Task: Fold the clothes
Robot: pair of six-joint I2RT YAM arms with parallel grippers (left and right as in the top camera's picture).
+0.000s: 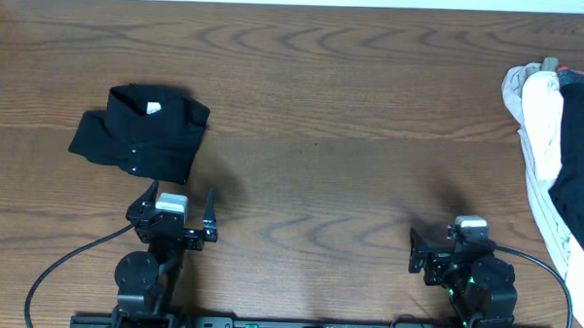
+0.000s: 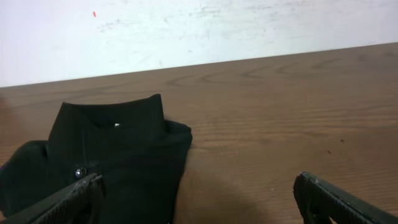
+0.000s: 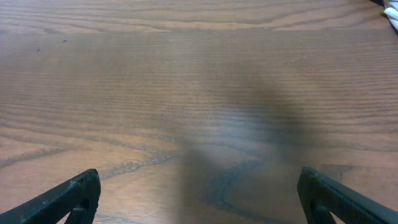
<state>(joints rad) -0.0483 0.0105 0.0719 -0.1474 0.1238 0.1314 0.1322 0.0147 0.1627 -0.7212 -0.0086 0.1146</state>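
Because the frame edge cuts it off, the pile of clothes (image 1: 556, 144) at the table's right side shows only in part. Both the left gripper (image 1: 184, 193) and the right gripper (image 3: 199, 180) stand wide open, holding and touching nothing; the folded black shirt (image 1: 142, 134) lies just beyond the left one. The table (image 1: 352, 108) is dark wood grain, with a scuffed white wall (image 2: 249, 25) behind.

The black collared shirt (image 1: 142, 134) lies folded, collar showing, at left; other clothes (image 1: 544, 129) lie heaped far right.
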